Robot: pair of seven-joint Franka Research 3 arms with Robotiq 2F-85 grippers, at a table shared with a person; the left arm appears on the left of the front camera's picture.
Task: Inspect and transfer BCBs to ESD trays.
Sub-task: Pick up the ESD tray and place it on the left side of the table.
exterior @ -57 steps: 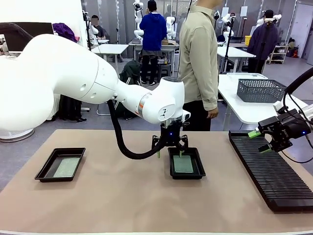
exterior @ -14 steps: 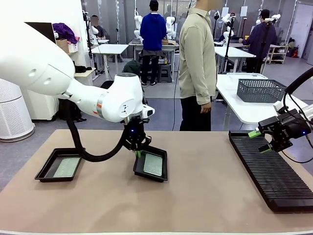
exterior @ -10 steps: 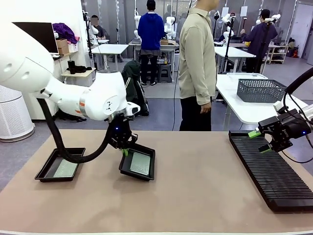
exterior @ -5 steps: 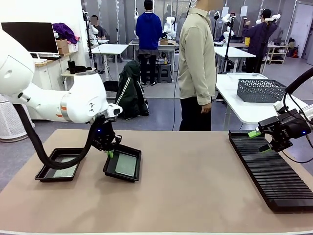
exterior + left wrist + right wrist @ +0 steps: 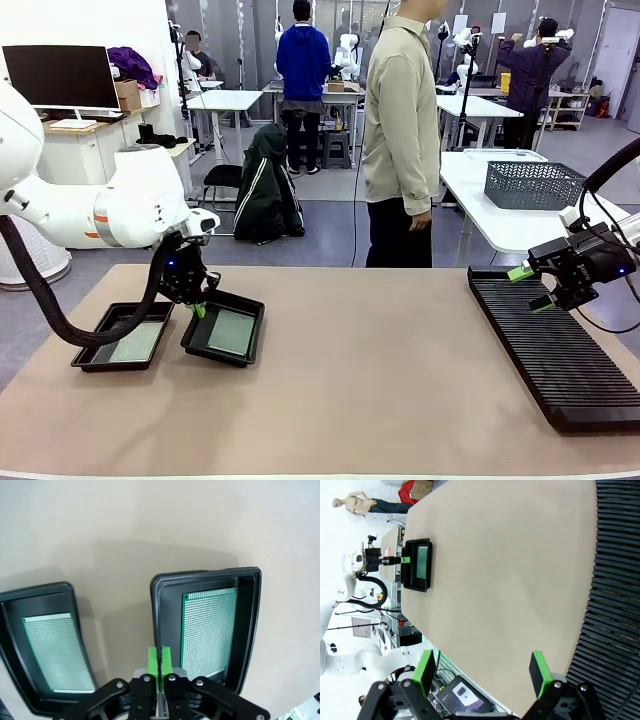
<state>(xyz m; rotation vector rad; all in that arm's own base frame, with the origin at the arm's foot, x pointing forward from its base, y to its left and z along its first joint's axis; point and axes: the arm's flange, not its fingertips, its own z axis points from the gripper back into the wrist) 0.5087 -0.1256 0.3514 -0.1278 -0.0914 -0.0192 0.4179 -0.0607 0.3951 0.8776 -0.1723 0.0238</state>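
Two black ESD trays are at the table's left, each with a green BCB lying flat inside. The left tray [image 5: 95, 343] holds a pale BCB [image 5: 136, 342]. My left gripper [image 5: 196, 309] is shut on the rim of the second tray [image 5: 210, 349], which carries another BCB [image 5: 232, 332]. In the left wrist view the green pads [image 5: 159, 659] pinch this tray's wall [image 5: 158, 610] beside its board [image 5: 207, 628], with the other tray [image 5: 30, 596] and its board [image 5: 59, 652] alongside. My right gripper [image 5: 530, 287] hangs open over the ribbed rack, its fingertips [image 5: 538, 673] wide apart.
A long ribbed black rack [image 5: 555, 345] fills the table's right side. A person [image 5: 404, 130] stands at the far edge, hands down. A grey mesh basket [image 5: 532, 184] rests on a white table behind. Bare tan tabletop [image 5: 380, 380] spreads across the middle.
My left gripper has carried the second tray with its board steadily leftward from the table's middle and is still moving it toward the left tray. The right arm has stayed still.
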